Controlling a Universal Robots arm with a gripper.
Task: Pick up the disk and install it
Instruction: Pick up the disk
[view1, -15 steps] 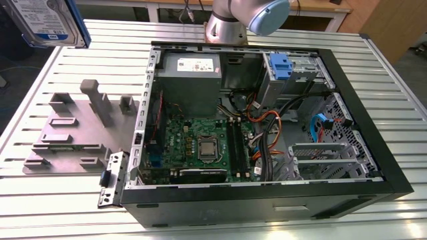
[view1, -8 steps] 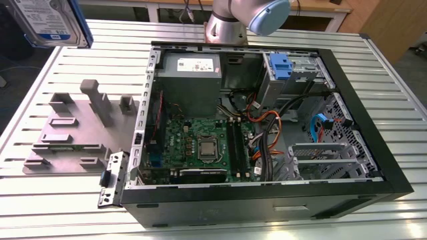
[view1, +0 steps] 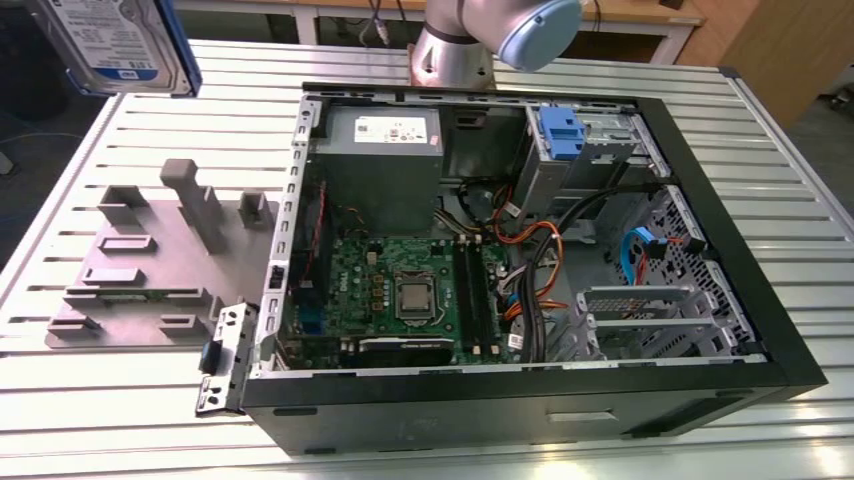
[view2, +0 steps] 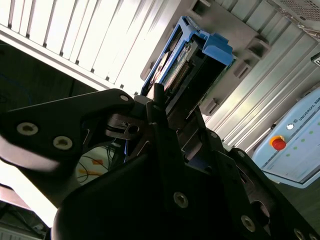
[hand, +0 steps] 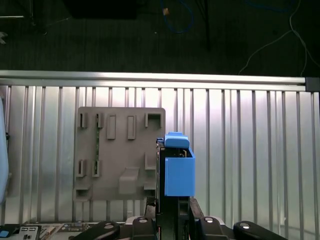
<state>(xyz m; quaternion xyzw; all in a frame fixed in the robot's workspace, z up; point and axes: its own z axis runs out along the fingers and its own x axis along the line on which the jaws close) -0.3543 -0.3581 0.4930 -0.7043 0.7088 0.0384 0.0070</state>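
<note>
Exterior view is showing the disk hanging in the air at the upper corner on the exterior view's left. Its white-and-blue label is facing the camera and its blue bracket is running down one edge. It is sitting clear of the slatted metal table, lifted above the grey holder block and well apart from the open computer case. Inside the case, the grey metal box is lying beside the drive cage with its blue tab, and the green motherboard is lying below them. The arm's base is standing on the table behind the case.

In the second wrist view, the gripper is pinching the disk. Its black fingers are pressing against the drive's two flat faces. The connector end and the blue bracket are sticking out beyond the fingertips towards the table.

In the first wrist view, the camera is looking down along the disk, which is showing edge-on. The blue bracket is extending straight out from between the fingers. From this angle the disk is appearing over the bare slats, just beside one edge of the grey holder block. It is touching neither the block nor the table.
</note>
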